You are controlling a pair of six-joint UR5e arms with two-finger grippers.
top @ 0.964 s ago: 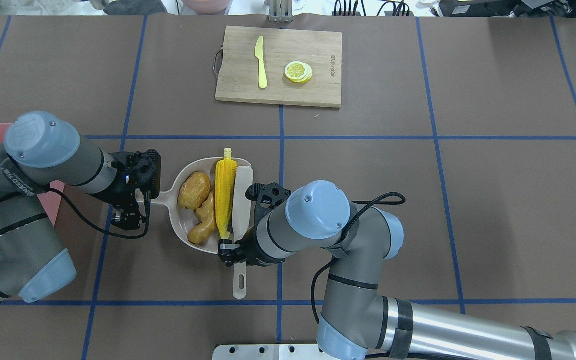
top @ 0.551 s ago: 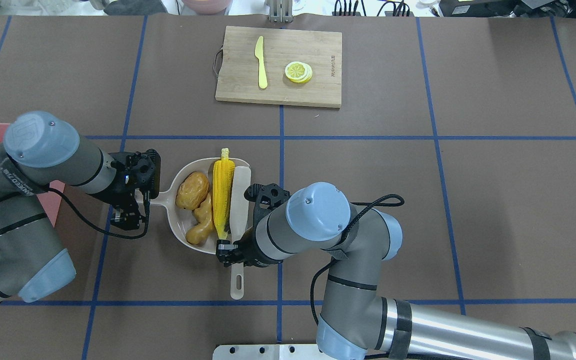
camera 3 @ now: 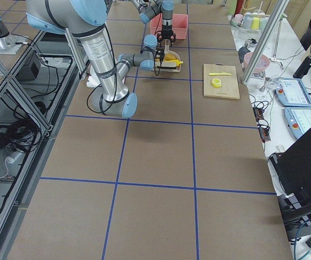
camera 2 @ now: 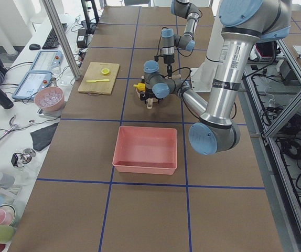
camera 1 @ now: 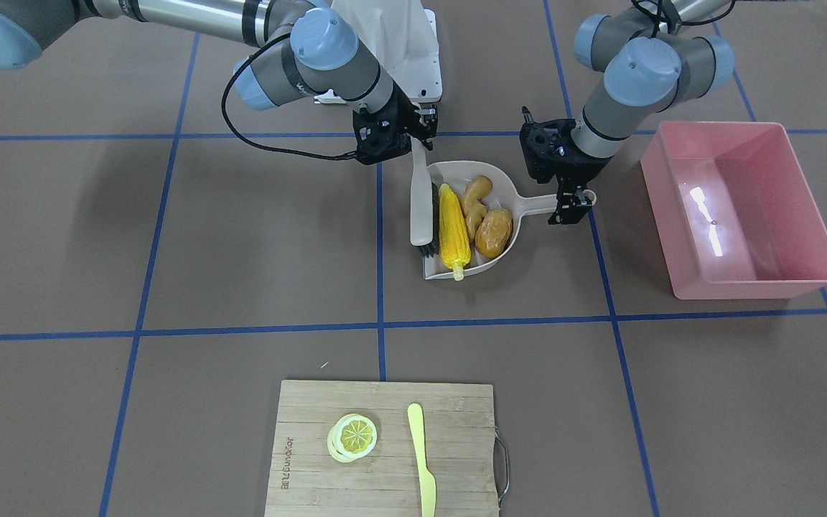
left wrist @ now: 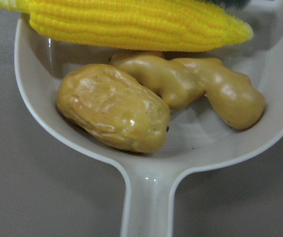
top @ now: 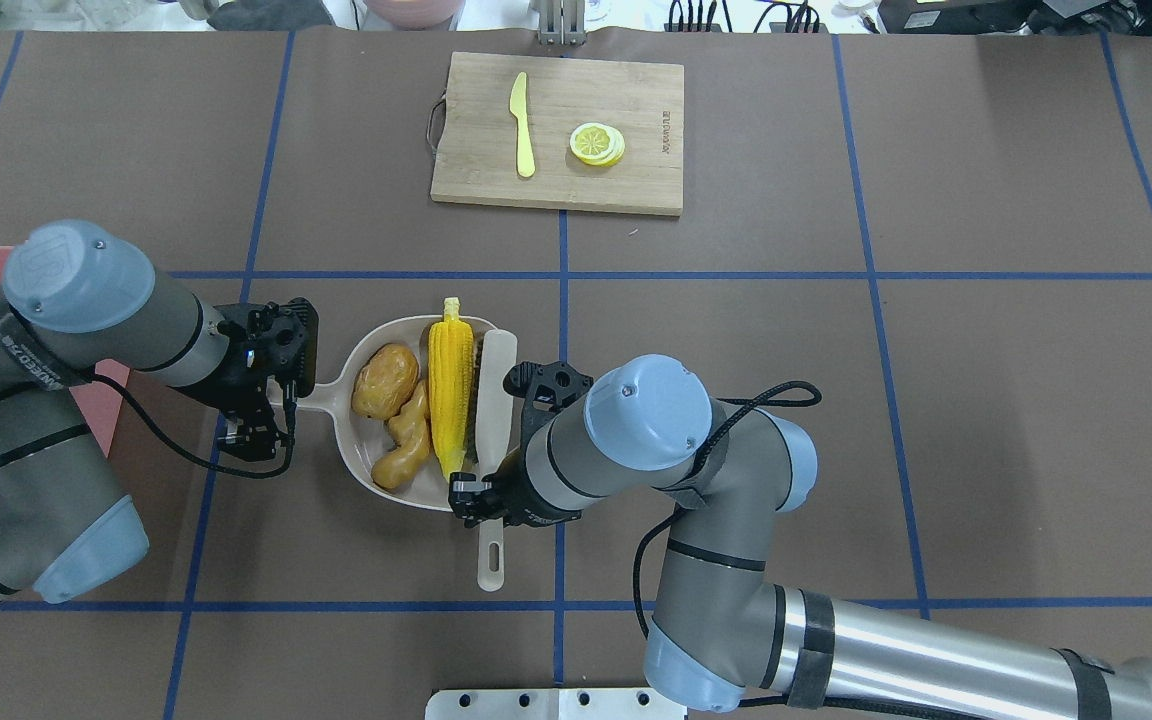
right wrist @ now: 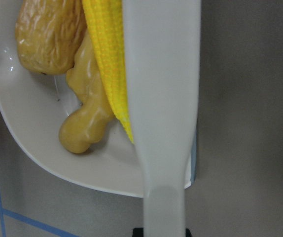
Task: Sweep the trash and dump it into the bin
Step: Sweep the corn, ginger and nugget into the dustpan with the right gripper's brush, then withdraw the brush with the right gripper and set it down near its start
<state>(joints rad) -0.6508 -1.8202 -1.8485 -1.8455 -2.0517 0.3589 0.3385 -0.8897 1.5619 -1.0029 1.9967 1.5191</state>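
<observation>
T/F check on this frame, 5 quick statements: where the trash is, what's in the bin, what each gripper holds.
1. Corn, ginger and potato all lie in the dustpan. True.
2. The bin holds the corn. False: the bin is empty.
3. The left gripper is shut on the dustpan handle. False: it is open.
4. The right gripper is open over the board. False: it is shut on the brush, which lies alongside the corn.
5. The lemon is in the dustpan. False: it sits on the board beside the knife.
</observation>
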